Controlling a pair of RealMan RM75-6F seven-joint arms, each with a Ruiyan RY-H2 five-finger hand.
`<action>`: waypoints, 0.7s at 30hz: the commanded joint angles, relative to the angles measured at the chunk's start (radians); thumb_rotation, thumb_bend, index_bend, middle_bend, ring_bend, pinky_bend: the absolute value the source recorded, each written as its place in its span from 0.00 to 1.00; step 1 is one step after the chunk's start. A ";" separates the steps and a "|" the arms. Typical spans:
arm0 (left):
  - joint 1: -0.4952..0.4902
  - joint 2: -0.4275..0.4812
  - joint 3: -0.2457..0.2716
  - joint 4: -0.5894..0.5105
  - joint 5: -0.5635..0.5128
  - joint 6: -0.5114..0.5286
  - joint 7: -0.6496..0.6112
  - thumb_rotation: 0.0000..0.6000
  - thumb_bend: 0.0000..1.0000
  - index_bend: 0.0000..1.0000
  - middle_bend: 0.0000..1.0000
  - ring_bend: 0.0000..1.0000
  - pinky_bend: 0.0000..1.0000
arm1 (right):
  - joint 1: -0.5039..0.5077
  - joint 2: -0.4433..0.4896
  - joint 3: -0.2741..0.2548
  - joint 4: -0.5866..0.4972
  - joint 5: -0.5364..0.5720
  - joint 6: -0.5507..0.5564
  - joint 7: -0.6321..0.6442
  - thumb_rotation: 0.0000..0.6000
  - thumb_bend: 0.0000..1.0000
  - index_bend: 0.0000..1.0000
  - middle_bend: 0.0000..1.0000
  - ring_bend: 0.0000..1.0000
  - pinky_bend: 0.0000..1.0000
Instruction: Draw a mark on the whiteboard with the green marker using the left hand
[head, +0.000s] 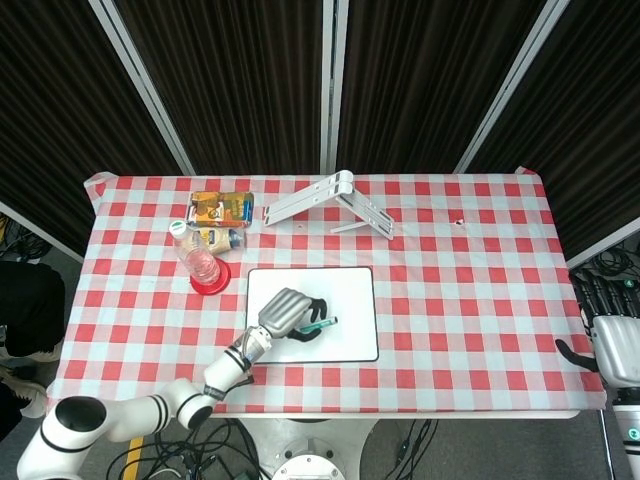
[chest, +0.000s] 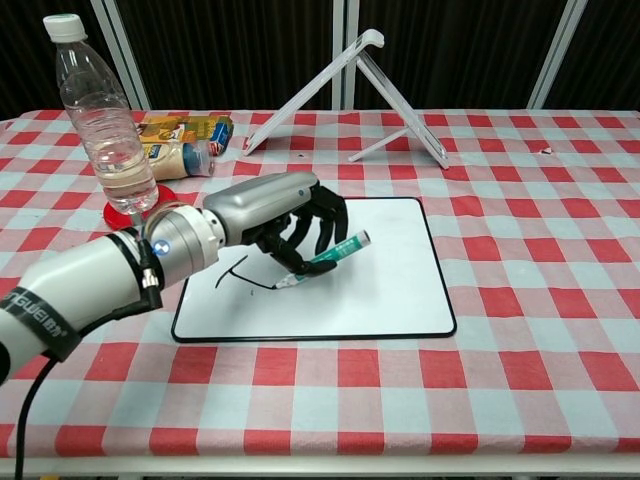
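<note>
I have the green marker (chest: 328, 257) pinched in my left hand (chest: 285, 215), fingers (chest: 300, 240) wrapped mid-barrel, tip down on the whiteboard (chest: 390, 285) at about 8 o'clock from its centre, beside a dark stroke (chest: 235, 273). It looks light, stiff and slick; I judge a grip nearer the tip steadier. My right hand (head: 612, 345) hangs off the worktop (chest: 520, 200), fingers apart, empty.

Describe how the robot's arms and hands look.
The left arm is glossy white with black joint bands, grey lettering and a small blue light at the wrist. The left hand has a silver back and black fingers. The right hand looks alike: silver back, black fingers.
</note>
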 joint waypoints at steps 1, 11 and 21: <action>-0.005 0.014 -0.021 -0.027 0.008 0.033 0.019 1.00 0.42 0.54 0.58 0.68 0.93 | -0.006 0.004 0.001 0.003 0.000 0.009 0.008 1.00 0.10 0.00 0.00 0.00 0.00; 0.079 0.303 0.008 -0.316 -0.049 0.059 0.251 1.00 0.42 0.54 0.58 0.68 0.92 | 0.008 -0.017 -0.002 0.036 -0.027 -0.005 0.047 1.00 0.10 0.00 0.00 0.00 0.00; 0.120 0.465 0.083 -0.485 -0.324 0.035 0.867 1.00 0.42 0.53 0.56 0.68 0.88 | 0.014 -0.026 -0.002 0.049 -0.046 0.002 0.068 1.00 0.10 0.00 0.00 0.00 0.00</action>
